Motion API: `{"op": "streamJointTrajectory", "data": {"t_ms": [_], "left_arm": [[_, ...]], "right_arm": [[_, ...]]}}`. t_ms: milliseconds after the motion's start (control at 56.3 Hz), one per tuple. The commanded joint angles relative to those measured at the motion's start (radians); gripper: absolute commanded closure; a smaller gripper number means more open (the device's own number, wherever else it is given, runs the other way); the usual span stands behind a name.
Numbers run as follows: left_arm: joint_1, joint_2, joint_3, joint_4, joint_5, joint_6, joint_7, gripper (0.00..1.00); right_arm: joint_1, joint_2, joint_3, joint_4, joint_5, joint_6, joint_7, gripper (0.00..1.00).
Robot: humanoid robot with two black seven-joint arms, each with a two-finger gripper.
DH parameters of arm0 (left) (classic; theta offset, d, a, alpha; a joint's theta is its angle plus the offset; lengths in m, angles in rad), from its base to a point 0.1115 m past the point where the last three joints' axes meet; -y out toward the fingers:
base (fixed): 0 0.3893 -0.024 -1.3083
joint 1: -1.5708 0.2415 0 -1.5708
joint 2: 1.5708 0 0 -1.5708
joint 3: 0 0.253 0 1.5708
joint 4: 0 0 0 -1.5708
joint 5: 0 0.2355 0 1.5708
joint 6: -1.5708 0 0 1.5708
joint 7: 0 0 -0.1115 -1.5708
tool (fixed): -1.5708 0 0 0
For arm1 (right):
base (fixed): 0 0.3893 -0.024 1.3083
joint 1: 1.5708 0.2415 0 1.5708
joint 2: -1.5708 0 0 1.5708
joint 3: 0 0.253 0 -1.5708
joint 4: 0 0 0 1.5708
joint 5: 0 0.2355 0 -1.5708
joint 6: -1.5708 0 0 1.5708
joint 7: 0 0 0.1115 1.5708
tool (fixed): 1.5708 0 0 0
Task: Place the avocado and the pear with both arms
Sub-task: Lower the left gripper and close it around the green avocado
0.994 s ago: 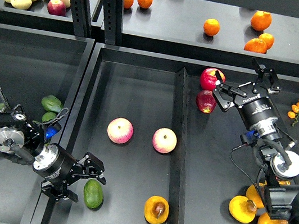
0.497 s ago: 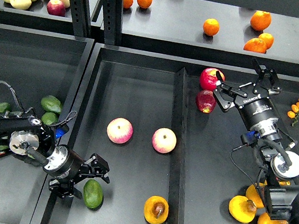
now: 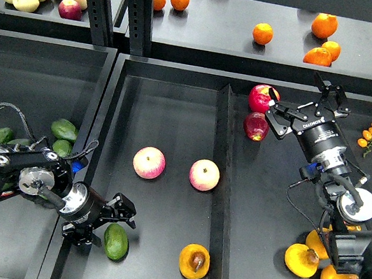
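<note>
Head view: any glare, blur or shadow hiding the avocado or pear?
Head view: sharp and evenly lit, with no glare on the avocado or pear; both cast only soft, faint shadows on the dark tray; the left tool is black on black, so its outline reads poorly.

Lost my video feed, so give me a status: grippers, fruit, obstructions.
Left gripper open, beside green egg-shaped avocado, not gripping. Right gripper open, empty, near the red apples. Orange-yellow pear resting in same tray. Nothing blocking.

tray | avocado, pear, two apples
</note>
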Motion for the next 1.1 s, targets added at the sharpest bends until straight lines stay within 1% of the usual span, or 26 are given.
{"op": "streamJointTrajectory", "data": {"t_ms": [0,89,479,639,977,1083], "left_arm": [[0.008,-0.014,-0.001,0.021,0.006,0.0,0.0,0.07],[0.025,-0.028,-0.002,0.035,0.015,0.0,0.0,0.07],[0.028,-0.068,-0.001,0.082,0.028,0.0,0.0,0.08],[0.03,-0.068,0.001,0.084,0.045,0.0,0.0,0.2],[0.03,-0.08,-0.007,0.102,0.074,0.0,0.0,0.36],[0.03,-0.083,-0.013,0.104,0.085,0.0,0.0,0.47]], "right_arm": [[-0.002,0.0,0.0,0.001,0.0,0.0,0.0,0.0],[-0.002,0.0,0.0,0.001,0.0,0.0,0.0,0.0],[-0.002,0.0,0.0,0.003,0.002,0.0,0.0,0.0],[-0.002,0.0,0.0,0.003,0.0,0.0,0.0,0.0],[-0.002,0.0,0.0,0.001,0.0,0.0,0.0,0.0],[-0.002,0.0,0.0,0.003,0.0,0.0,0.0,0.0]]}}
